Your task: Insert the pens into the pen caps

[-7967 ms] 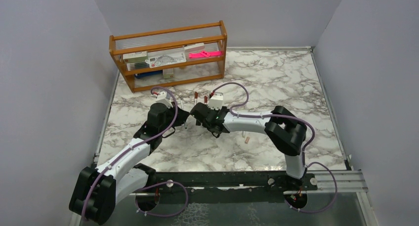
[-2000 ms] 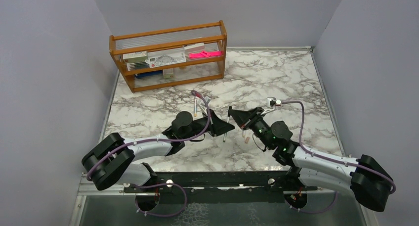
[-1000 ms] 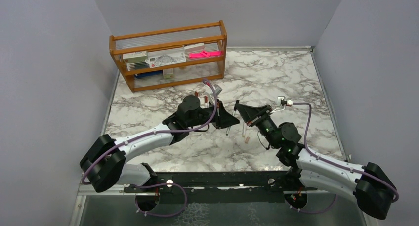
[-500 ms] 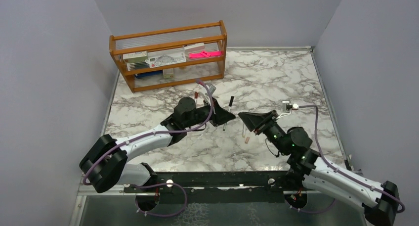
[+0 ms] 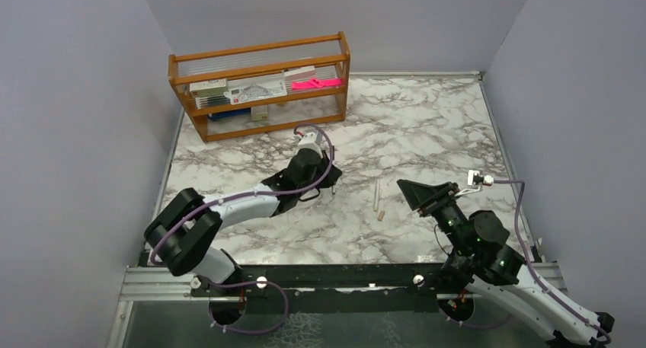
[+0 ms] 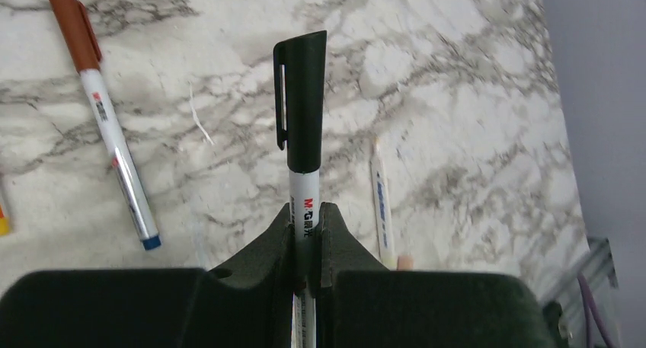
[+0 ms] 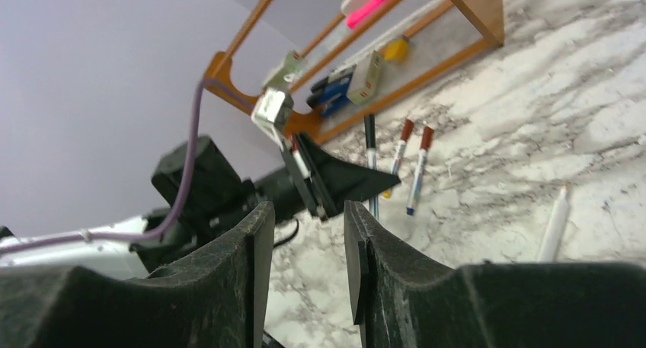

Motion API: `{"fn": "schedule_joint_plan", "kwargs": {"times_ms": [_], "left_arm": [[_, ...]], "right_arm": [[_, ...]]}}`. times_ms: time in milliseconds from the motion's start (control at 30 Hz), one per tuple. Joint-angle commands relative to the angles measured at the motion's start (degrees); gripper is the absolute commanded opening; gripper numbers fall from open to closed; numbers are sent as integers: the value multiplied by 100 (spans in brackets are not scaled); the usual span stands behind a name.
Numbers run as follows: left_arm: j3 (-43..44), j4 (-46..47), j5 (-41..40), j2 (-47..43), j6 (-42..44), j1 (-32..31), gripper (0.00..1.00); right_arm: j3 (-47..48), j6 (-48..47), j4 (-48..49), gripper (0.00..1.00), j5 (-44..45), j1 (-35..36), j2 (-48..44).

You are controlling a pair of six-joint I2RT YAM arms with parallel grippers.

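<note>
Fingers on the left gripper (image 6: 306, 215) are pressed together on the black-capped pen (image 6: 303, 186), gripping the white barrel. The capped end sticks out past the fingertips and the rest of the barrel runs back betw. the fingers. In the top view that gripper (image 5: 329, 176) sits over the marble table (image 5: 426, 127), approx. mid-table, in front of the wooden rack (image 5: 259, 51). Can't tell whether the pen tip touches the table.

The right gripper (image 7: 305, 211) has its fingers apart w/ nothing betw. them. From above it (image 5: 411, 188) is near the front right, pointing toward the left arm, not touching any pen.

A white pen (image 5: 376, 196) lies flat on the table betw. the two grippers, uncapped, w/ a peach cap (image 5: 381, 215) just by its near end. Same pair shows in the left wrist view, pen (image 6: 383, 211) and cap (image 6: 404, 262), to the right of the held pen.

Two brown-capped pens (image 7: 401, 156) lie side by side nearer the rack. One of them (image 6: 107, 135) lies left of the held pen, apart from it.

A pink item (image 5: 314, 82) sits on the rack's upper shelf.
</note>
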Motion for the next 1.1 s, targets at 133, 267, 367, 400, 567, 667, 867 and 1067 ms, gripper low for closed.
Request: {"fn": "schedule_joint_plan", "kwargs": {"times_ms": [133,267,367,400,567,667,867,1067], "left_arm": [[1788,-1643,-1241,1456,-508,306,0],[2022,-1909,-1364,1879,-619,367,2],[2034,-1859,-1269,2103,-574,385,4],[2052,-1857,-1232,2177,-550,386,5],[2081,-1646,-894,2454,-342,427,13],[2080,-1613,-902,2496,-247,444,23],[1953,-1481,-780,2227,-77,490,33],[1907,-1400,-329,1545,63,474,38]], "right_arm": [[-26,294,-882,37,15,11,57],[57,306,-1133,37,61,11,59],[37,300,-1263,37,91,11,-40],[21,311,-1300,37,93,11,-72],[-78,334,-1458,37,47,11,-76],[-47,140,-1648,37,84,10,124],[589,612,-3165,41,817,11,2150],[863,289,-2403,46,708,11,3954]]}}
